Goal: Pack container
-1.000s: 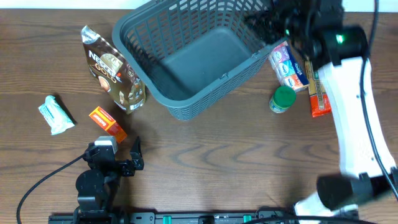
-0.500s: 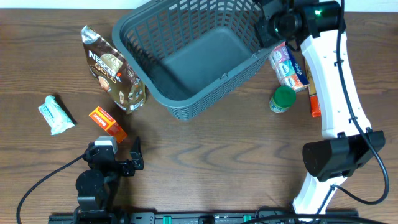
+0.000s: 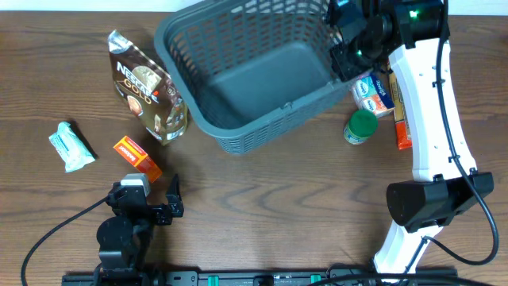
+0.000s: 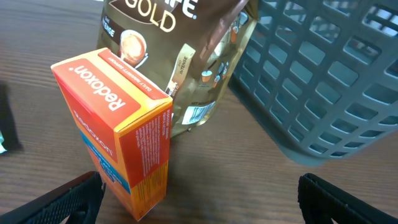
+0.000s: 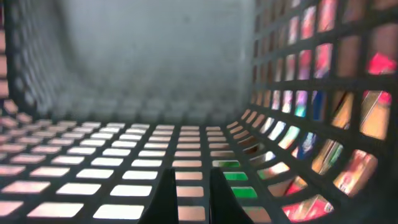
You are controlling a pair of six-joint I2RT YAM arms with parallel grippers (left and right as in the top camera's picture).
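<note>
The container (image 3: 242, 133), a large dark grey lattice basket, sits tilted at the back middle of the table with nothing inside. My right gripper (image 3: 350, 49) is at its right wall, shut on a bar of the lattice. The right wrist view shows the two fingers (image 5: 193, 180) close together with the basket wall (image 5: 124, 163) between them. My left gripper (image 3: 148, 208) rests open near the front edge, holding nothing. In the left wrist view its jaws (image 4: 199, 202) are spread wide, with the basket's corner (image 4: 323, 81) ahead on the right.
A Nescafe Gold pouch (image 3: 148, 87) leans against the basket's left side. An orange Redoxon box (image 3: 136, 156) and a pale green packet (image 3: 71, 146) lie front left. A green-lidded jar (image 3: 362, 127), a white-blue pack (image 3: 373, 91) and a red-orange box (image 3: 403, 115) lie right of the basket.
My right gripper has come down onto the basket's right wall. The basket has shifted slightly to the right, and the pouch with it. The left arm has not moved.
</note>
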